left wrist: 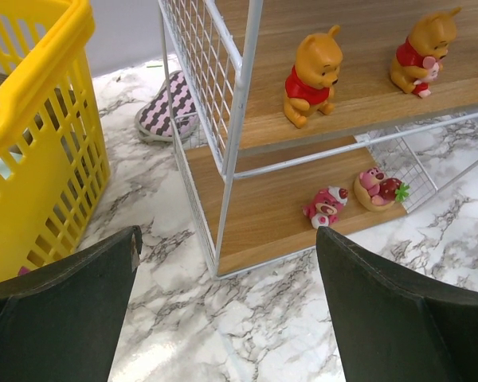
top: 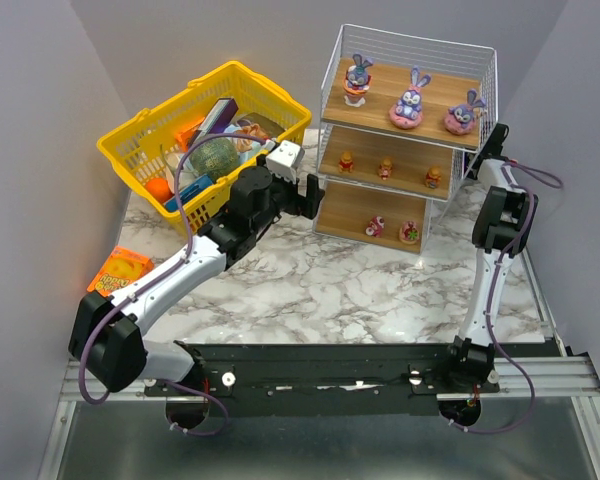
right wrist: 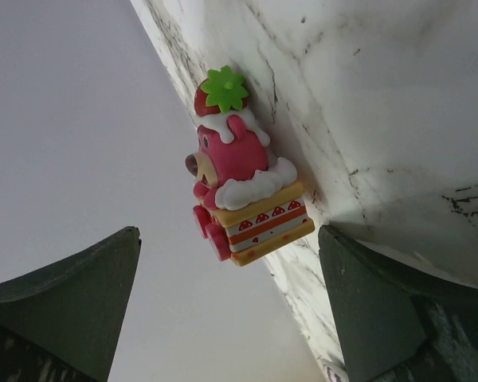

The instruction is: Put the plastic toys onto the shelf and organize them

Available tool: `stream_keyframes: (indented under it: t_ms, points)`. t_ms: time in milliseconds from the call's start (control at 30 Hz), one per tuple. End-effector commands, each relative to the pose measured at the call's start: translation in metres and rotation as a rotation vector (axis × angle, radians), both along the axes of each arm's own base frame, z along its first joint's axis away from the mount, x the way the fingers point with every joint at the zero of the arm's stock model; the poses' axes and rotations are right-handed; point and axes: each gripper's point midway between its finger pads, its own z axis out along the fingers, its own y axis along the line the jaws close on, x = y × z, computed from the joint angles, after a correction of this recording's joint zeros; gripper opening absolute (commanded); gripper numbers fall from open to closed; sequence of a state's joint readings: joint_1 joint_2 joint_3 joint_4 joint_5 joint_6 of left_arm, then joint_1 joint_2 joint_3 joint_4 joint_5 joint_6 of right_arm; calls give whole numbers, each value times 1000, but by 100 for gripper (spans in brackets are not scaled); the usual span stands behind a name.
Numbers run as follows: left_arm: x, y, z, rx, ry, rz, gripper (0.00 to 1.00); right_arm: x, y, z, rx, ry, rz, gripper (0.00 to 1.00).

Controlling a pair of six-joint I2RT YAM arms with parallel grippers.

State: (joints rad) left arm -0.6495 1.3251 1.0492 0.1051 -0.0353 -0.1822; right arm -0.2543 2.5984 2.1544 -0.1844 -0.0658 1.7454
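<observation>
I'm counting three purple bunnies (top: 411,100), three orange bears (top: 385,168) and three pink strawberry bears (top: 376,227), two of those sitting side by side and one standing alone on the marble surface (top: 330,290). Around them I'm seeing one three-tier wire shelf (top: 352,208), one yellow basket (left wrist: 48,159), one orange packet (top: 120,270) and one purple zigzag pad (left wrist: 169,107).

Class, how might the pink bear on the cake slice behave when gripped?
The pink bear looks like moulded plastic, so probably rigid and light. Its glossy rounded head may slip; the flat-sided cake base should grip better and seems unlikely to roll.
</observation>
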Motion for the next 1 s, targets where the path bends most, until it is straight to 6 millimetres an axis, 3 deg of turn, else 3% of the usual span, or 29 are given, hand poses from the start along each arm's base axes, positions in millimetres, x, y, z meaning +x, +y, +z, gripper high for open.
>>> stream_keyframes:
  t_ms: [0, 400, 667, 733, 900, 967]
  points:
    - [8, -2, 3, 26, -12, 16, 99, -11, -15, -40, 28, 103, -102, 100]
    - [14, 0, 3, 37, -15, 42, 99, -22, -20, -44, 85, 161, -191, 67]
    - [14, 4, 1, 39, -13, 61, 99, -25, -16, -43, 85, 172, -167, 37]
    - [14, 4, 1, 40, -11, 59, 99, -25, -16, -39, 68, 170, -157, 28]
    - [9, 7, 0, 30, -7, 61, 99, -29, -15, -31, -1, 166, -105, 15]
    - [8, 8, 0, 27, -6, 62, 99, -28, -12, -19, -29, 136, -69, 8]
